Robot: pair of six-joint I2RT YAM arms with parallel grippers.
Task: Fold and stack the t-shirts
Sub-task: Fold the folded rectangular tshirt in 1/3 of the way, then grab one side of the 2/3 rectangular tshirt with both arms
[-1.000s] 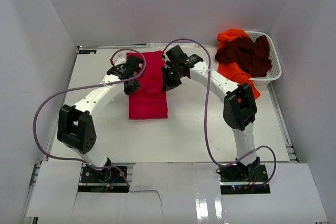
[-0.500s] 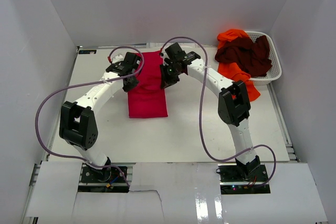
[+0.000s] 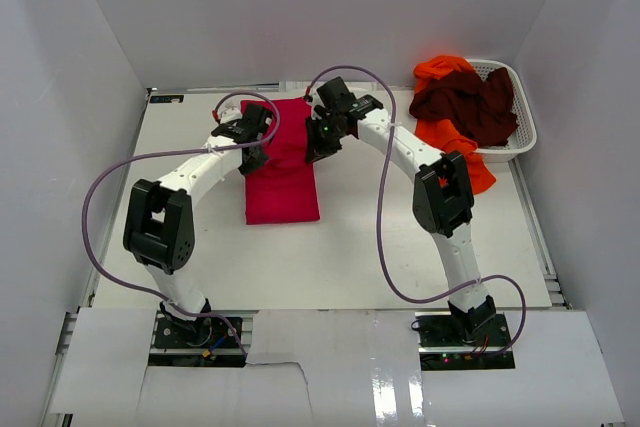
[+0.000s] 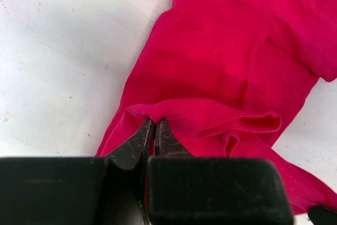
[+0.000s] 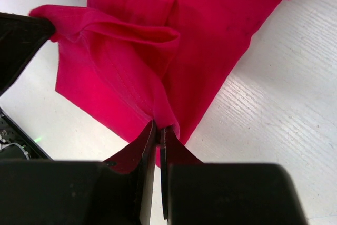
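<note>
**Both arms pinching the red tee, two more waiting at the basket**

From the overhead camera I see the white table (image 3: 400,247) with the crimson t-shirt (image 3: 283,187) lying on it as a long narrow strip. It sits left of centre and runs from the far edge toward the arms.

At the far right corner sits the white mesh basket (image 3: 523,135). The dark maroon t-shirt (image 3: 465,102) is heaped over it. The orange t-shirt (image 3: 452,142) shows behind the maroon one and spills over the near rim onto the table. Both are well apart from the crimson one.

My two arms reach in from either side of the crimson strip, over its far half.

The left gripper (image 4: 155,129) has its jaws almost together on a rolled edge of crimson cloth, which is lifted off the layer below.

The right gripper (image 5: 158,130) is likewise clamped thin on a crimson fold. In its wrist camera the raised edge runs across to the left arm's dark fingers (image 5: 21,38) at the other end.
</note>
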